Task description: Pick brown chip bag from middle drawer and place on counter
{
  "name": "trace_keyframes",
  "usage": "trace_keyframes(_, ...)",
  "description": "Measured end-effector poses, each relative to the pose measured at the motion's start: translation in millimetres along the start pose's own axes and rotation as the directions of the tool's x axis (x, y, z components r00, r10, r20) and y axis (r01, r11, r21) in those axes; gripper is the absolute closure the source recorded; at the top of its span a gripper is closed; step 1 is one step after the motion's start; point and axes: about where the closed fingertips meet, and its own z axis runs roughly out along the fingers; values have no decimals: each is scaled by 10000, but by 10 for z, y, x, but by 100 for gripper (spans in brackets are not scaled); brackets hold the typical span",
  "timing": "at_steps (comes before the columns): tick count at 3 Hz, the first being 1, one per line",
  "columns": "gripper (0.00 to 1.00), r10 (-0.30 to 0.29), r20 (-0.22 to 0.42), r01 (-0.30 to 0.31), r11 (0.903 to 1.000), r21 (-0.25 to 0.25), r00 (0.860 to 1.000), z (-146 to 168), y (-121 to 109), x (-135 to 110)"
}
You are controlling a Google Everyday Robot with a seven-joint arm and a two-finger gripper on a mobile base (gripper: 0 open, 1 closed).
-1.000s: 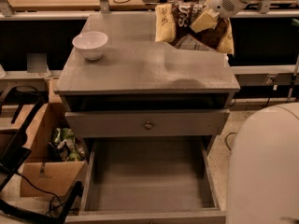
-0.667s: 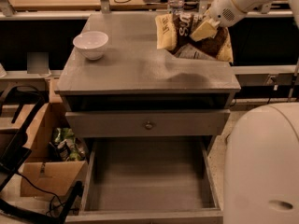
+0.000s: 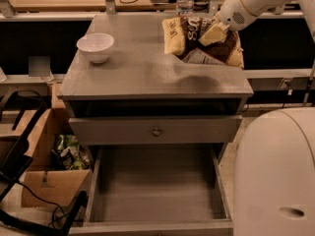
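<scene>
The brown chip bag [image 3: 189, 39], cream-yellow and dark brown with white lettering, hangs tilted over the back right of the grey counter [image 3: 138, 73] and casts a shadow on it. My gripper [image 3: 212, 33] comes in from the upper right and is opening at the bag's upper part. The middle drawer [image 3: 155, 188] stands pulled out below, its grey floor bare. The closed drawer front with the round knob [image 3: 156, 131] is above it.
A white bowl [image 3: 95, 46] sits on the counter's left rear. A water bottle [image 3: 184, 1] stands on the tan desk behind. A cardboard box [image 3: 49, 186] and cables lie on the floor at left. My white base [image 3: 275, 176] fills the lower right.
My gripper has lowered the chip bag a little toward the counter's back right. The bowl and the drawer have not moved.
</scene>
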Motion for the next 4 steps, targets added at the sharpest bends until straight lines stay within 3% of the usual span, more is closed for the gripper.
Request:
trace_keyframes(2,16,7,-9,-7,9999,-105,10000,81,10,-1)
trace_keyframes(3,0,10,-14,-10,9999,-155,10000,120,15,-1)
trace_keyframes(4,0,10,-14,-10,9999,-155,10000,120,15,-1)
